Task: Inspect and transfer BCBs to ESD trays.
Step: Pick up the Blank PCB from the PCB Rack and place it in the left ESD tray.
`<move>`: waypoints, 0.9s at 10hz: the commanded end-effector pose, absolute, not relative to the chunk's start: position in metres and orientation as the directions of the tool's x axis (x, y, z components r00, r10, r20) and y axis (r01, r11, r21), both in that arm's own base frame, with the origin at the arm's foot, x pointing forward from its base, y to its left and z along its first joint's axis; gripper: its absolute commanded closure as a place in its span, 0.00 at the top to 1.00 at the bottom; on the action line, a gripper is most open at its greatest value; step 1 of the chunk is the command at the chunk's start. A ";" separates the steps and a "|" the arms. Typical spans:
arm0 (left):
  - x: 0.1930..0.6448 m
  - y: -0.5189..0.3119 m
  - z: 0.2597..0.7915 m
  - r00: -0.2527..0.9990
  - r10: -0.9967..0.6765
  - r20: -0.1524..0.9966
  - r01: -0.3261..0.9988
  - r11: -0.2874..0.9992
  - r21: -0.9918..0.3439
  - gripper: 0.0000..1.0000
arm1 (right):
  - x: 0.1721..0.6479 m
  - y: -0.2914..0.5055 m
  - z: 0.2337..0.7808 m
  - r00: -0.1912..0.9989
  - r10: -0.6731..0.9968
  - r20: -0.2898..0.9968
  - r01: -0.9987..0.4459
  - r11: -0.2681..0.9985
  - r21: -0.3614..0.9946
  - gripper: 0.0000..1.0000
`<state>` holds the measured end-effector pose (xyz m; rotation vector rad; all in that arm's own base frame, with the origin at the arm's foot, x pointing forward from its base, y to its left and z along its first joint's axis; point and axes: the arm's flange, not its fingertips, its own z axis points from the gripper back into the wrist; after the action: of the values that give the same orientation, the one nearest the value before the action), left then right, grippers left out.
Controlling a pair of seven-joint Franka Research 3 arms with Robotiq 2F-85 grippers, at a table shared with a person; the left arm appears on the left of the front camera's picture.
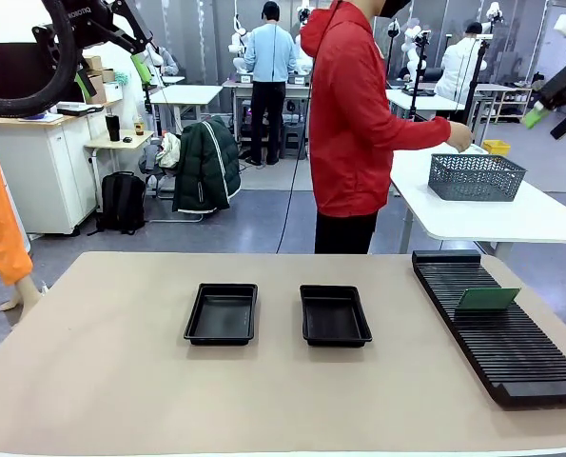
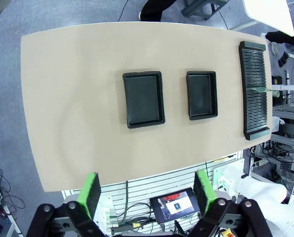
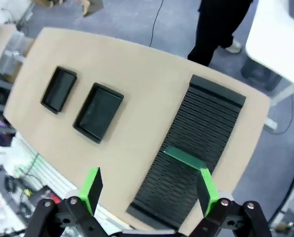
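Observation:
Two empty black ESD trays (image 1: 222, 313) (image 1: 335, 315) lie side by side mid-table; the left wrist view has them as tray (image 2: 144, 98) and tray (image 2: 202, 95), the right wrist view as tray (image 3: 60, 89) and tray (image 3: 98, 112). One green BCB (image 1: 487, 299) (image 2: 265, 90) (image 3: 184, 157) stands on edge in a slot of the ribbed rack. My left gripper (image 1: 112, 76) (image 2: 147, 192) hangs open high over the table's left. High at the right, my right gripper (image 1: 552, 120) (image 3: 149, 188) is open too, above the rack. Neither holds anything.
The long black slotted rack (image 1: 497, 324) (image 2: 255, 89) (image 3: 196, 148) runs along the table's right side. A person in a red hoodie (image 1: 354, 114) stands at the far edge, one hand reaching to a grey mesh basket (image 1: 476, 177) on a white table behind.

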<state>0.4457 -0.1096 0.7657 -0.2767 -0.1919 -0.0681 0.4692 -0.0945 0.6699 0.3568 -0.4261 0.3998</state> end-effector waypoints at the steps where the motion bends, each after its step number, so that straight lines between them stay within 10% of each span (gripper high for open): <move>1: 0.446 -0.109 0.766 0.979 -0.040 0.198 0.093 0.960 -0.265 1.00 | 0.464 -0.086 0.631 0.750 0.430 0.503 -0.569 0.807 0.159 1.00; 9: 0.446 -0.109 0.766 0.979 -0.040 0.198 0.093 0.960 -0.265 1.00 | 0.481 -0.081 0.496 0.380 0.864 0.331 -0.884 0.445 -0.145 1.00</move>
<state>0.4457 -0.1096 0.7657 -0.2767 -0.1919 -0.0682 0.4817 -0.0820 0.5103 0.1075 -0.3650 1.0720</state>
